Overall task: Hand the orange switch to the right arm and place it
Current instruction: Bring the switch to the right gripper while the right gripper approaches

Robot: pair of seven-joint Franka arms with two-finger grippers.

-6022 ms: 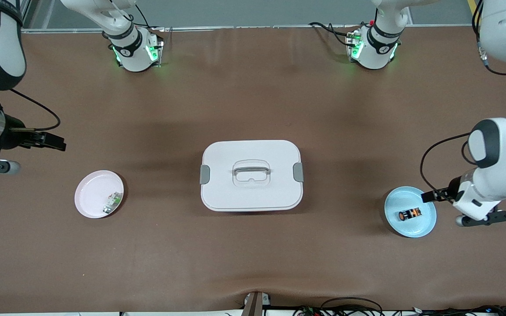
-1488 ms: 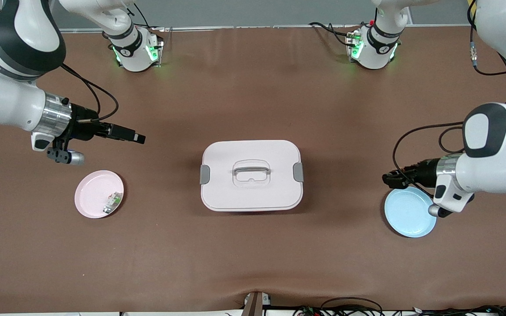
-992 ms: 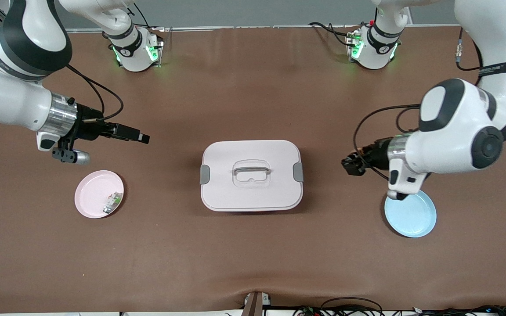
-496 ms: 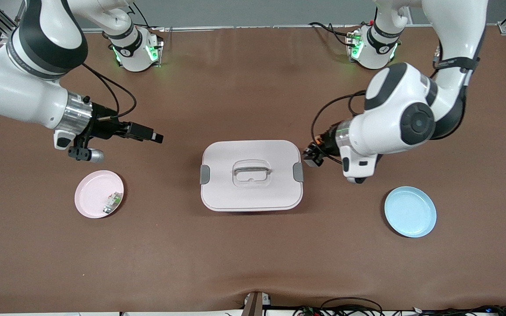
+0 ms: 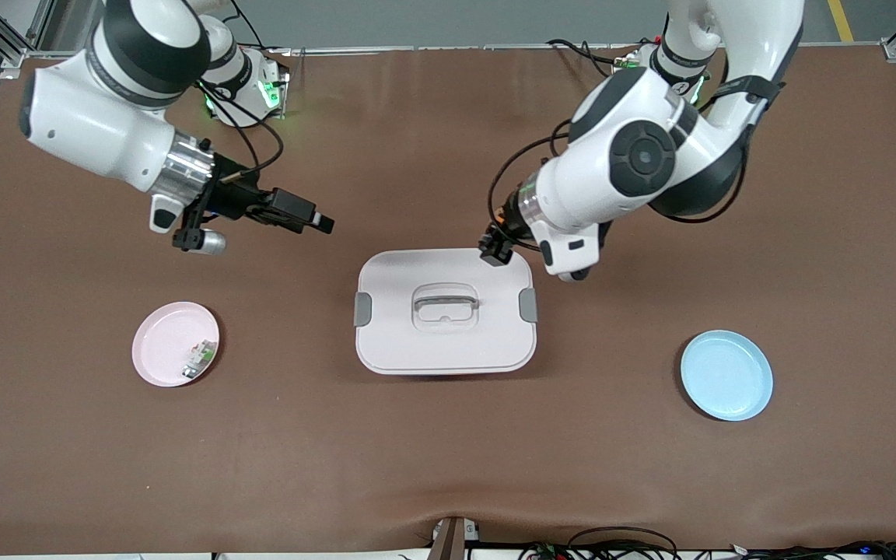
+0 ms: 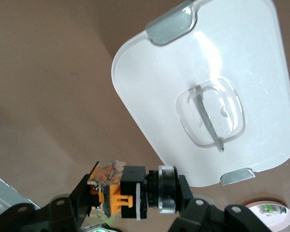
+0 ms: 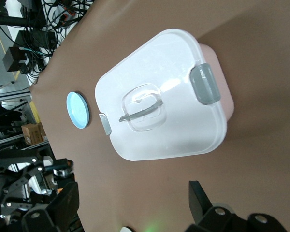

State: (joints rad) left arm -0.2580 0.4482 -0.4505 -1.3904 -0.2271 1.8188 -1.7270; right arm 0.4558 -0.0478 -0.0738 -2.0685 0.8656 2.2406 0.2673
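The orange switch [image 6: 128,191] is a stubby black part with orange marks and a silver ring. My left gripper [image 6: 130,195] is shut on it, one finger at each end. In the front view the left gripper [image 5: 495,251] hangs over the corner of the white lidded box [image 5: 445,342] that lies toward the left arm's base. My right gripper [image 5: 322,222] is over the bare table beside the box, toward the right arm's end. Its jaws stand wide apart and empty in the right wrist view [image 7: 130,203].
The box shows in both wrist views [image 6: 222,58] [image 7: 159,145]. A blue plate [image 5: 726,376] lies bare toward the left arm's end. A pink plate [image 5: 160,342] holding a white-and-green component [image 5: 199,358] lies toward the right arm's end.
My left gripper lifted the switch off the blue plate and carried it to above the box's corner. My right gripper moved from the table's end toward the box.
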